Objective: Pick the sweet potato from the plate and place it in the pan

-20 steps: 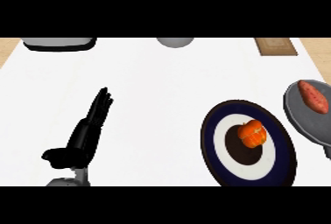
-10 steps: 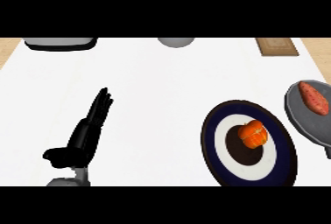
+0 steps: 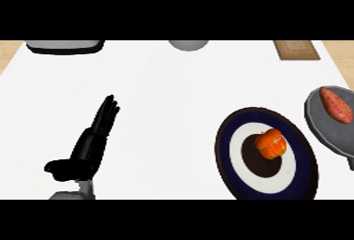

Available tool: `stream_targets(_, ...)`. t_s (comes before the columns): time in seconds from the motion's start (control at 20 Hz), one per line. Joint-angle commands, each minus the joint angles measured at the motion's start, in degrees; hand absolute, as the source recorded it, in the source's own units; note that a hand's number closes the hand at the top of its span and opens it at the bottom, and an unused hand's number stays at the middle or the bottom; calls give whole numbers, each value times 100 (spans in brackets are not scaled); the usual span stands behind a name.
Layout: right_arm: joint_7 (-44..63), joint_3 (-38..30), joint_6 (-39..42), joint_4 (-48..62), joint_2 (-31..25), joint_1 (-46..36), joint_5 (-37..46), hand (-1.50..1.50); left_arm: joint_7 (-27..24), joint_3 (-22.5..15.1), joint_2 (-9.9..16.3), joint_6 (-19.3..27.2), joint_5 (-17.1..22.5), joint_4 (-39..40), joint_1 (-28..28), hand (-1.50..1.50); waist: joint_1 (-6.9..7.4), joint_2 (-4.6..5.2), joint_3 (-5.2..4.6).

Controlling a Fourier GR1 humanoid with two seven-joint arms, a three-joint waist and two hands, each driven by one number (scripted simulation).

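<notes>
A reddish sweet potato (image 3: 336, 104) lies inside the grey pan (image 3: 325, 130) at the right edge of the head view. Left of the pan stands a dark blue plate (image 3: 233, 159) with a white ring and dark centre, and an orange vegetable (image 3: 272, 143) sits on it. My left hand (image 3: 90, 145) is at the lower left, open with fingers straight and pointing away, well apart from the plate. My right hand does not show.
On the far edge of the white counter (image 3: 173, 93) are a grey appliance (image 3: 66, 46) at the left, a grey round object (image 3: 188, 44) in the middle and a wooden board (image 3: 296, 49) at the right.
</notes>
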Motion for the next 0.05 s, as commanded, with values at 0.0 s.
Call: stream_targets(0.0, -53, -109, -18, -130, -150, 84, 156, -150, 264, -146, -192, 198, -212, 58, -319, 0, -10, 0, 0)
